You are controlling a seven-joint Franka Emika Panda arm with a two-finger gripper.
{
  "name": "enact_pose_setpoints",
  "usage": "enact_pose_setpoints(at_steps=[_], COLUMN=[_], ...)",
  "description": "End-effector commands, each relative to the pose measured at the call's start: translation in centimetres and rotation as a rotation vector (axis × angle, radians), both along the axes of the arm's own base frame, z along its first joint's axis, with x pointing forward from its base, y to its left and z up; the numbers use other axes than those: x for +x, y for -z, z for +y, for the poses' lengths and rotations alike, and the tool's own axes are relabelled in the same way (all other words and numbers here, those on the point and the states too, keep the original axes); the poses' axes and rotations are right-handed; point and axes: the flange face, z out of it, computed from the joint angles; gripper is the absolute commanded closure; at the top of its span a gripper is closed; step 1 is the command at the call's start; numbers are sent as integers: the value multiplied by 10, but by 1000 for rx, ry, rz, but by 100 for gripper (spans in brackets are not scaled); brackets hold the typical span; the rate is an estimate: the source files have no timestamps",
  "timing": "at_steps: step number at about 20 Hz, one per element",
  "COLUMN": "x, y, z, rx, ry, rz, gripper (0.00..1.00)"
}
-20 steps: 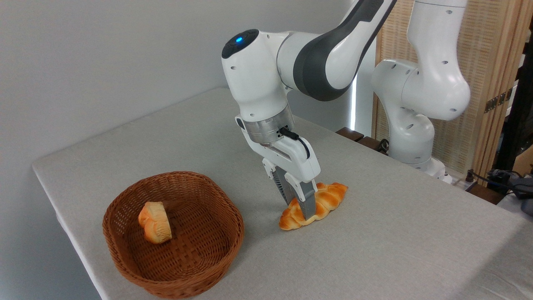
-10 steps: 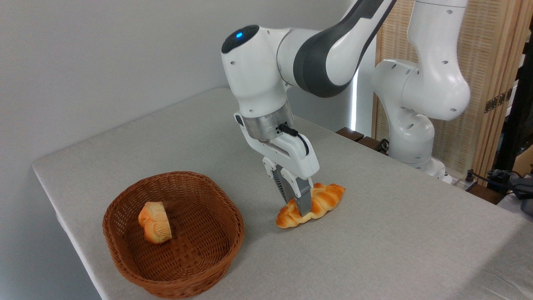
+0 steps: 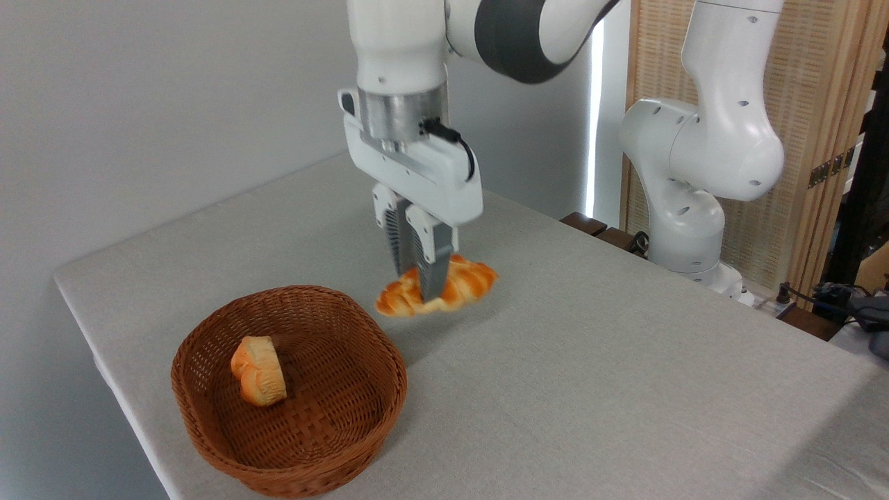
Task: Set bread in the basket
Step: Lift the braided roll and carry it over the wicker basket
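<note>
Currently the tool (image 3: 417, 286) points straight down from the white arm (image 3: 528, 35) and its two fingers (image 3: 432, 267) are clamped on the bread (image 3: 464, 286), one finger on the near side of the loaf and one on the far side. The grip falls left of the loaf's middle, so a short end shows at 9 o'clock of the fingers and a longer end at 3 o'clock. The bread is slightly blurred. It lies roughly level, long axis running from 8 o'clock to 2 o'clock in the view, glossy orange top facing up. It hangs clear of the surface (image 3: 590, 389); a soft shadow lies on the cloth below it, toward 6 o'clock.

The basket (image 3: 208, 430) rests on the surface at 8 o'clock of the tool, near the left front corner. The bread's left tip is above and just beyond the basket's rim at the rim's 1 o'clock side; it is not inside the basket. A short pale-orange bread chunk (image 3: 258, 370) lies inside the basket, left of its centre, apart from the loaf.

The arm's base column (image 3: 701, 153) stands at 3 o'clock of the tool, at the far right edge of the surface.
</note>
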Motion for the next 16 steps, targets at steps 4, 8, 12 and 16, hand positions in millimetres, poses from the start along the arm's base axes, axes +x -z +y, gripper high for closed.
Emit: enact_pose_setpoints(at_steps=[4, 8, 12, 16], x=[35, 52, 68, 79], y=[-32, -29, -25, -14], z=[-5, -5, -9, -9], rx=[-88, -99, -121, -127], ry=[-28, -47, -69, -86], rz=[-170, -263, -347, -372], gripper=[64, 64, 63, 52])
